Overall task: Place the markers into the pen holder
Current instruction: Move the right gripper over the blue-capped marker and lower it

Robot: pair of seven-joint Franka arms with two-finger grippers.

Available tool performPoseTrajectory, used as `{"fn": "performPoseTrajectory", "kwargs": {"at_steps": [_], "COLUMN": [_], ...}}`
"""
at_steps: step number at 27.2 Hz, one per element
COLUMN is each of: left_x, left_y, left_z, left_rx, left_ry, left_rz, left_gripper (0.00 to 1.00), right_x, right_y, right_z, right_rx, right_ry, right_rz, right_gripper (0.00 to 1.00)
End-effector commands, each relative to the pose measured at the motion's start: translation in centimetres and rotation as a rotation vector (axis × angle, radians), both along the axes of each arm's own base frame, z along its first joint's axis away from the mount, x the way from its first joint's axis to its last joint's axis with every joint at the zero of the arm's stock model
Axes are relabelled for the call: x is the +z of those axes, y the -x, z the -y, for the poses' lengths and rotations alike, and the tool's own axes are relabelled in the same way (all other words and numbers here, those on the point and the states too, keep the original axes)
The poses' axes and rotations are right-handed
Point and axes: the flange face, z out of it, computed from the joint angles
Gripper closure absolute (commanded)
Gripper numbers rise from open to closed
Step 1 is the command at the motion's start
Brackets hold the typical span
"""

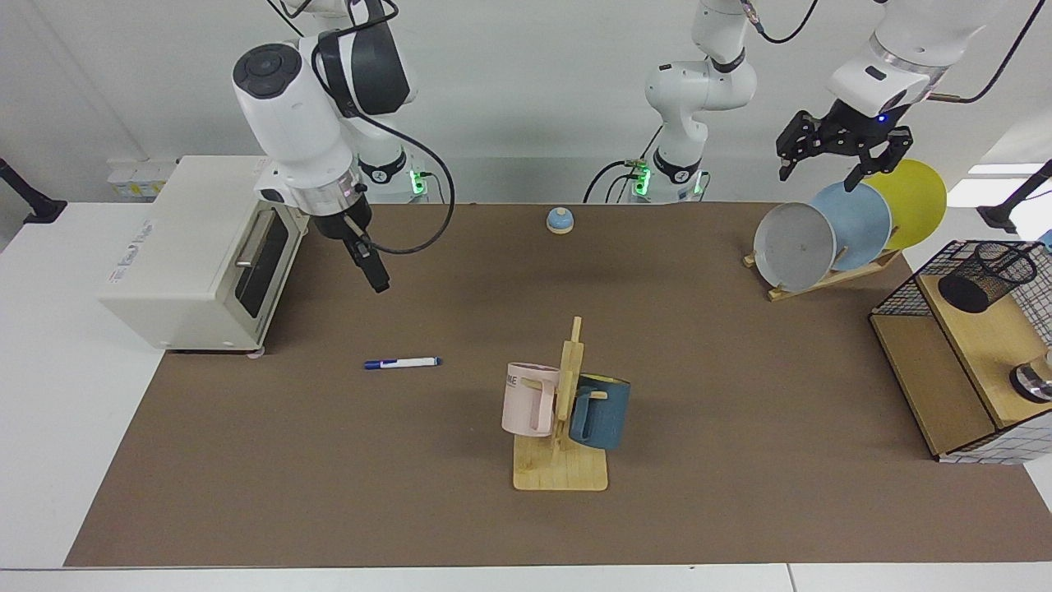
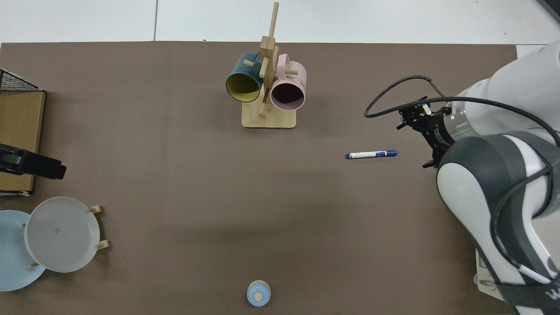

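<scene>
— Where's the marker [image 1: 402, 363]?

— I see it flat on the brown mat, between the toaster oven [image 1: 197, 251] and the mug tree [image 1: 562, 419]. My right gripper [image 1: 376, 278] hangs above it, apart; its fingers are open.

— And the left?

— Left gripper [image 1: 838, 160] waits spread over the plates [image 1: 855, 224], near the pen holder [image 1: 986, 275].

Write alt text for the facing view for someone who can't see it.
The right gripper hangs above the brown mat beside a white toaster oven, short of the marker lying flat. The left gripper waits open above a plate rack, near the pen holder on a wooden shelf.
</scene>
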Motion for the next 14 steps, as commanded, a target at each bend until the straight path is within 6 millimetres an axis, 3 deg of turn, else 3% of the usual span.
{"fn": "performPoseTrajectory", "kwargs": {"at_steps": [1, 9, 14], "left_x": [0.0, -0.1, -0.2], "left_y": [0.6, 0.9, 0.9], "left_z": [-0.2, -0.3, -0.3], "left_rx": [0.010, 0.011, 0.011], "left_ry": [0.002, 0.002, 0.002], "left_rz": [-0.012, -0.016, -0.018], "left_gripper": [0.00, 0.00, 0.00], "right_x": [-3.7, -10.1, -12.8], "right_y": [-1.1, -1.2, -0.8], "right_z": [0.0, 0.9, 1.0], "right_rx": [-0.170, -0.302, -0.368], "right_ry": [-0.027, -0.036, -0.060], "right_rz": [0.001, 0.033, 0.045], "right_gripper": [0.00, 0.00, 0.00]}}
